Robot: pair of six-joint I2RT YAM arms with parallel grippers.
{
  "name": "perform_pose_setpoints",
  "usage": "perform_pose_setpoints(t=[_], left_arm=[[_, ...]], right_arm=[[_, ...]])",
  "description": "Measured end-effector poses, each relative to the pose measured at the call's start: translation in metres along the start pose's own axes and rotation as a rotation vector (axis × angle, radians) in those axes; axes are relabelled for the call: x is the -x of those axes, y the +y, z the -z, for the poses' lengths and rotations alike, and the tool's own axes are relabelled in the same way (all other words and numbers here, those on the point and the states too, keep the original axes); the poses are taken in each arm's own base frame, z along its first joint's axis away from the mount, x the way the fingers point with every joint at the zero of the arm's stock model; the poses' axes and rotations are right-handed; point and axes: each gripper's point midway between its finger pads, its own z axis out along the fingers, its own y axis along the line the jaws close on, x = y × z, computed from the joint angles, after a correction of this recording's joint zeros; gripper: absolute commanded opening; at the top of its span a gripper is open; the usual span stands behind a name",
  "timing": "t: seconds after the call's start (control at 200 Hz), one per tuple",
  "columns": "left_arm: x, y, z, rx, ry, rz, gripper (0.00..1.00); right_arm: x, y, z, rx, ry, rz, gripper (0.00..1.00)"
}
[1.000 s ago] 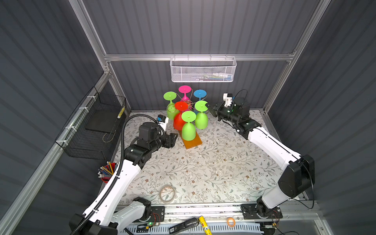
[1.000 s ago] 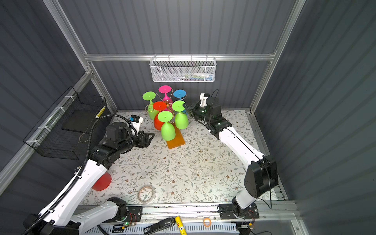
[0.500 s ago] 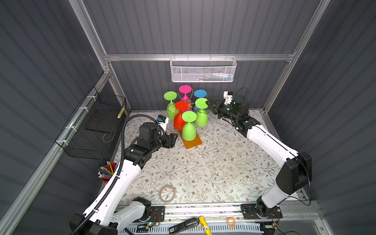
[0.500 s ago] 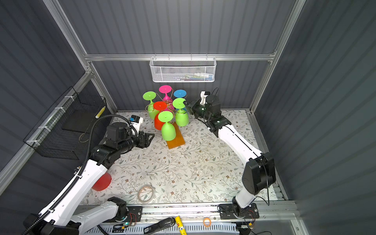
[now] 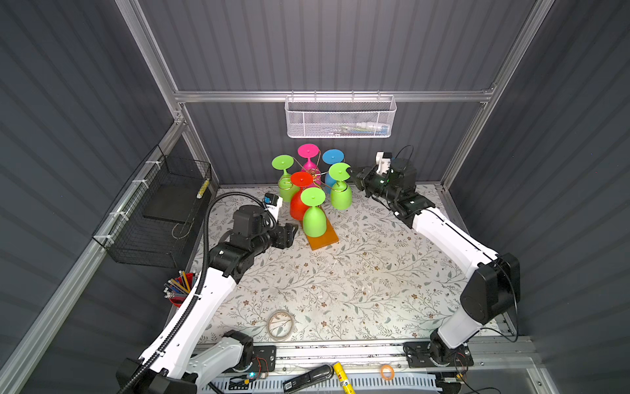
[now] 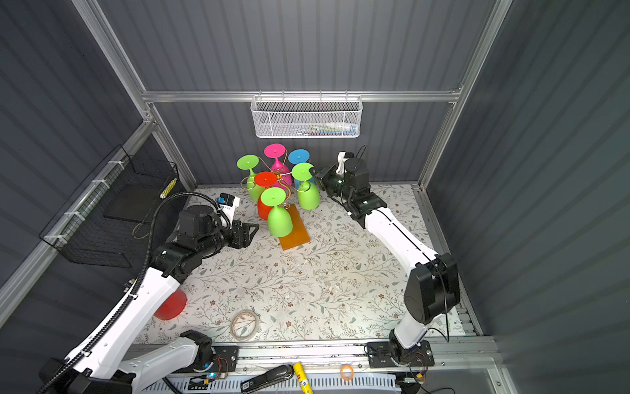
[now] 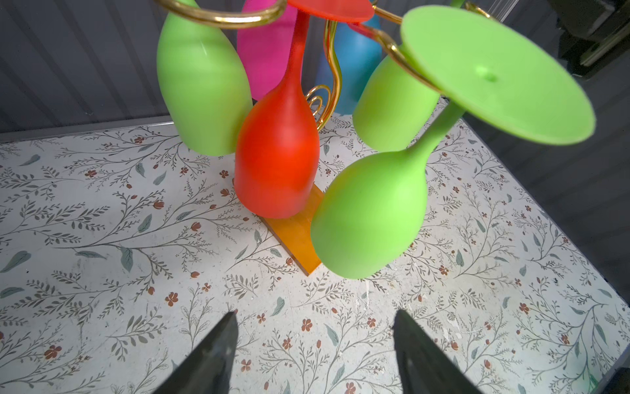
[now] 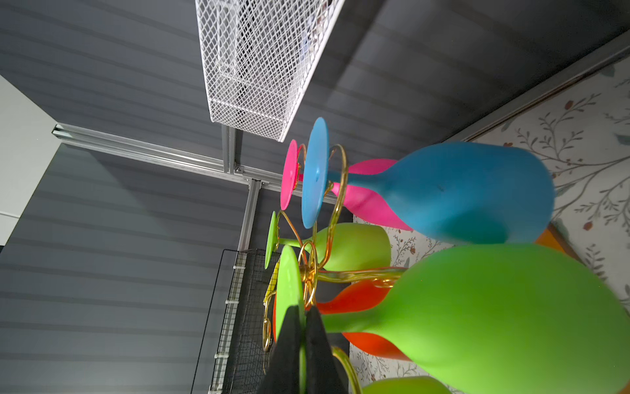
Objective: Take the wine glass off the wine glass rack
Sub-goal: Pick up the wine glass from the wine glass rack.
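Note:
The wine glass rack is gold wire on an orange wooden base, with several coloured glasses hanging upside down from it. My right gripper is shut on the foot rim of the right-hand green wine glass, just come free of its arm. The right wrist view shows the gripper clamping the thin green foot, with the bowl beside it. My left gripper stands open and empty over the mat, left of the base; in its wrist view the gripper faces the red glass.
A front green glass, a left green glass, a pink glass and a blue glass crowd the rack. A white mesh basket hangs above. A black wire basket, a pencil cup and a tape roll lie nearby.
My right gripper has risen slightly with the green glass's foot in it, and the glass has shifted a little. The left arm has not moved.

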Motion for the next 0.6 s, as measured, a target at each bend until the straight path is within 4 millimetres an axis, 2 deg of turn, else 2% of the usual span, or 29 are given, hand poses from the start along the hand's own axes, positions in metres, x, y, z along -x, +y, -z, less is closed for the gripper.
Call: perform_pose_setpoints(t=[0.115,0.36,0.6], left_arm=[[0.0,0.0,0.0,-0.002,0.0,0.0,0.72],[0.0,0.0,0.0,-0.001,0.001,-0.002,0.72],[-0.004,0.001,0.0,0.002,0.013,0.008,0.72]], right_arm=[[0.007,-0.003,0.011,-0.009,-0.03,0.002,0.0],[0.021,-0.007,0.048,-0.016,-0.095,0.009,0.0],[0.012,-0.024,0.087,-0.063,-0.11,0.063,0.0]])
